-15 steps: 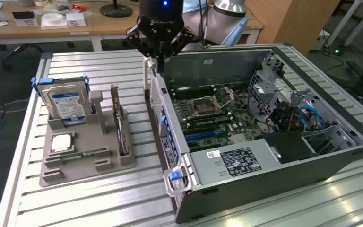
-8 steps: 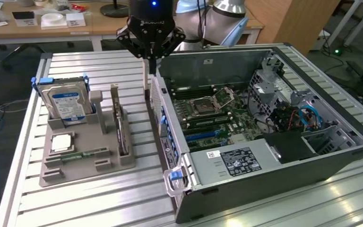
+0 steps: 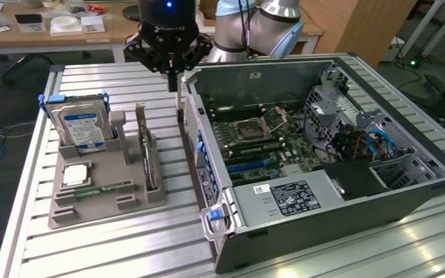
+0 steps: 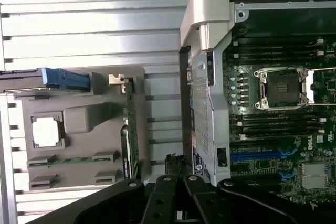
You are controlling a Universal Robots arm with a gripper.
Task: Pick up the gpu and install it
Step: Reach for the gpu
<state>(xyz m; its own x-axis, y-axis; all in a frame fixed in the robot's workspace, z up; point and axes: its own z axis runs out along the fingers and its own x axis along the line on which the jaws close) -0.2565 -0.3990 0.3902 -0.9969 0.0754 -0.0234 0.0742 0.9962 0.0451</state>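
Exterior view.

Table (image 3: 130,243): carried everything on one slatted metal top, so gave parts and machine a common level surface.

Computer case (image 3: 408,191): lay on its side with the side panel off. Left the main board (image 3: 284,139) facing up. Judged to be posed that way so that a card could be pushed straight down into a slot.

Holder (image 3: 106,208): sat just beside the case, on the exterior view's left. Held each part in its own slot or recess, presumably to leave an edge free for gripping.

Hard drive (image 3: 83,127): stood upright at the holder's far end, apart from the card slot.

Gpu (image 3: 149,159): stood on its long edge in the holder slot nearest the case, with the metal bracket at the far end. Was neither lifted nor touched. Appeared edge-on in the wrist view, upright in the same slot.

Gripper (image 3: 174,87): hung above the gap between holder and case, close to the case's rear corner. Pressed its fingers together on nothing, so carried no part. Stood clear of the gpu, offset toward the case.

Processor chip (image 3: 76,174): lay flat in a square recess of the holder.

Memory stick (image 3: 102,189): lay in a narrow groove just beside the chip.
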